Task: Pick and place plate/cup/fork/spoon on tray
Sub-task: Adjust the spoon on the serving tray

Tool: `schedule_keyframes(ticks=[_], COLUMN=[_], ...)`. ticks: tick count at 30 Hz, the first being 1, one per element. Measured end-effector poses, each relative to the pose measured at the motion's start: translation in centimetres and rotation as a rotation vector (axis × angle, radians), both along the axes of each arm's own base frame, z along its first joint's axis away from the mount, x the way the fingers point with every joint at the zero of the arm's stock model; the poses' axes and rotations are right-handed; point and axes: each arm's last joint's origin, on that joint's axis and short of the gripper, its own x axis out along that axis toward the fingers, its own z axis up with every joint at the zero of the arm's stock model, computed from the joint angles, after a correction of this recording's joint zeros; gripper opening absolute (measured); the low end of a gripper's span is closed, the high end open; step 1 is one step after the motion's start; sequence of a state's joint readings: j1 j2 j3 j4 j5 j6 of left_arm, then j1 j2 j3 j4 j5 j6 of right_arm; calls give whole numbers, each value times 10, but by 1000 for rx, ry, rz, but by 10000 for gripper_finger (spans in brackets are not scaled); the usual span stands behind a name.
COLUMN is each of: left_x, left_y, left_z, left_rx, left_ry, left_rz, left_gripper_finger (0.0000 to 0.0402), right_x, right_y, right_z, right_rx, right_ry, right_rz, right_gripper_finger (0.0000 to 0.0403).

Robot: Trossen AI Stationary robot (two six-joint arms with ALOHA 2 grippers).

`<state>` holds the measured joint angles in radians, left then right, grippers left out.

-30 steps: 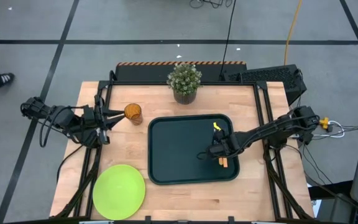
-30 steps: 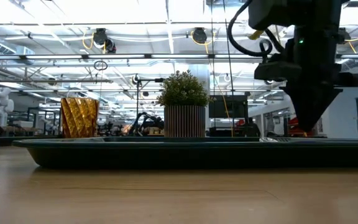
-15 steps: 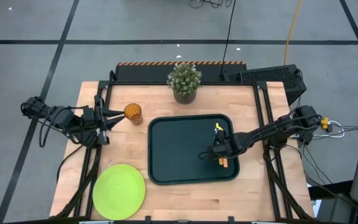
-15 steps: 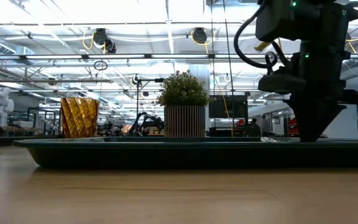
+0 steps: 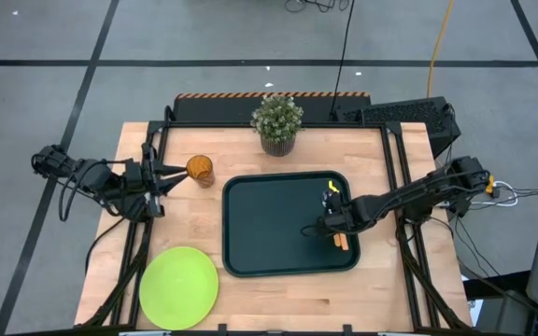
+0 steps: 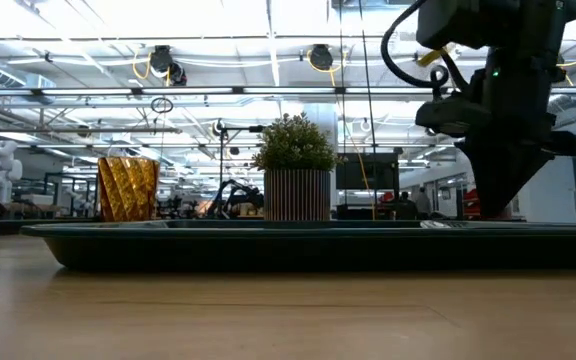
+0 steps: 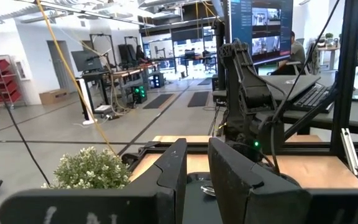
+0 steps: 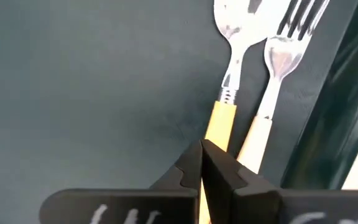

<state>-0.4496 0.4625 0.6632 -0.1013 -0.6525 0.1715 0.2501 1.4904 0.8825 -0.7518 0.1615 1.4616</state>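
While plate [image 5: 178, 287] lay at near left table corner, R gripper [image 8: 202, 163] sat pinched shut, empty, over spoon [image 8: 230, 74] handle; fork [image 8: 278, 68] just beside, both on tray [image 5: 269, 224]. L gripper [image 5: 162, 183], fingers slightly apart, empty, near cup [image 5: 200, 170] farther back.

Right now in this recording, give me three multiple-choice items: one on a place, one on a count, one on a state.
1. Where is the round lime-green plate?
A. on the dark rectangular tray
B. on the wooden table, off the tray
C. under the potted plant

2. How many utensils lie on the tray?
A. none
B. one
C. two

3. How are the right gripper fingers?
A. shut, empty
B. wide open
C. clamped on the amber cup

Key: B, the plate sits near the table's front left corner; C, the spoon and fork lie side by side; A, the right wrist view shows the tips together.
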Motion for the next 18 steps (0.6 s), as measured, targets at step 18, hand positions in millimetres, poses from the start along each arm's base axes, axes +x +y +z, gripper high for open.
schedule_keyframes(ticks=[18], left_x=[0], left_y=[0], left_z=[0], left_rx=[0], left_ry=[-1], left_rz=[0], left_gripper_finger=[72], right_x=[-9], right_y=[-3], right_z=[-9], right_rx=[-23], right_ry=[52], right_rz=[-40], right_gripper_finger=[0])
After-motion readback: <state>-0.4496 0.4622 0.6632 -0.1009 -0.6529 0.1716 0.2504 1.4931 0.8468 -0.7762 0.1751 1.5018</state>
